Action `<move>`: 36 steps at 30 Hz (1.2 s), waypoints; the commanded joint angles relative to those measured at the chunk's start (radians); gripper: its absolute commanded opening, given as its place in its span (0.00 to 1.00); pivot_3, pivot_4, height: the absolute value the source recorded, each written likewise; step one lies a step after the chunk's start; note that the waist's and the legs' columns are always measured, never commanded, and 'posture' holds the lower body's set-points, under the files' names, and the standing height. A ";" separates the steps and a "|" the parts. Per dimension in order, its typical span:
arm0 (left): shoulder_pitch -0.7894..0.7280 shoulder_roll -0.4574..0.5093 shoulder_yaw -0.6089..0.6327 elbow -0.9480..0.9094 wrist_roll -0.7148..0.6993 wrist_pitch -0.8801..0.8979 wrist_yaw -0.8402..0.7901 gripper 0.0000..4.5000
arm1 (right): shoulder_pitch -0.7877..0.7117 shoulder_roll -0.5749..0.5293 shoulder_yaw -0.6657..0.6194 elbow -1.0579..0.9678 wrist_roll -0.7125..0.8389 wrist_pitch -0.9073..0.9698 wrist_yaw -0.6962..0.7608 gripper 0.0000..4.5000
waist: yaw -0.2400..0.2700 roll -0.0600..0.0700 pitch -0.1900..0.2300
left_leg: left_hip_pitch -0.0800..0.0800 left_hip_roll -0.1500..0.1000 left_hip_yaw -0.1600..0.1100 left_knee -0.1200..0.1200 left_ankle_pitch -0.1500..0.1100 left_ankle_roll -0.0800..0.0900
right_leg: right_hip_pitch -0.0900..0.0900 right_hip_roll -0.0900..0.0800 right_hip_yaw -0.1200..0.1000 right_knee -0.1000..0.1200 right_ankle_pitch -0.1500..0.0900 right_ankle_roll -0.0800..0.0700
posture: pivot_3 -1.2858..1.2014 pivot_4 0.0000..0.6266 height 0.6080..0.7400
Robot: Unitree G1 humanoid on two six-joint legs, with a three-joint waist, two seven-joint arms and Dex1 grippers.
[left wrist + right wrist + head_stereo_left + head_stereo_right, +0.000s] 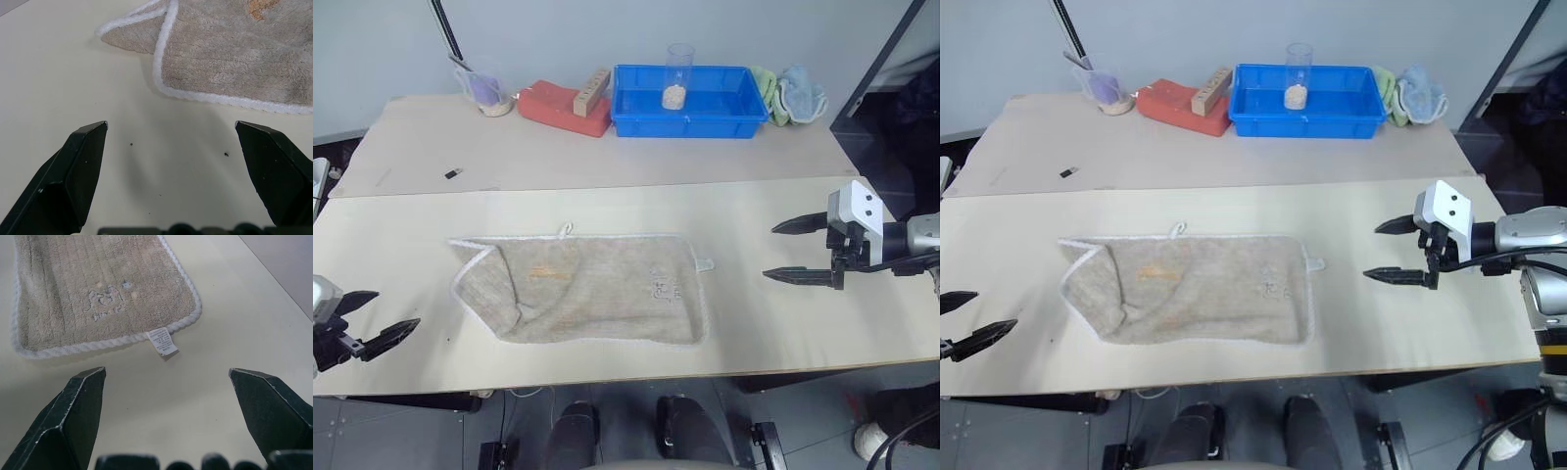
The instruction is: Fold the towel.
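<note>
Pale smooth table [783, 333]: fluffy terry towel [597, 289], white-corded; left gripper [374, 318], right gripper [795, 251] spread empty

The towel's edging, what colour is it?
White, a corded trim around the beige-grey towel; the right wrist view shows it best.

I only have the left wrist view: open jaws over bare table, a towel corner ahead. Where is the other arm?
Observer: The right gripper hovers over the table beyond the towel's opposite short end, jaws open, holding nothing.
Operator: Is the towel flat?
Observer: Mostly; the corner nearest the left gripper is turned over onto the cloth.
Operator: Any tag on it?
Observer: Yes, a small white label sticks out at the end facing the right gripper.
Operator: Anything else on the table?
Observer: A blue bin stands along the far edge.
</note>
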 commanded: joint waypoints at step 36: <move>-0.408 -0.222 -0.278 0.192 -0.103 0.274 0.329 1.00 | -0.025 0.120 0.010 -0.489 0.229 0.299 -0.173 0.99 | -0.001 -0.007 -0.001 | 0.000 -0.001 -0.001 0.001 -0.001 0.001 | 0.000 -0.001 0.001 0.001 0.001 0.002 | 0.52 0.24 1.00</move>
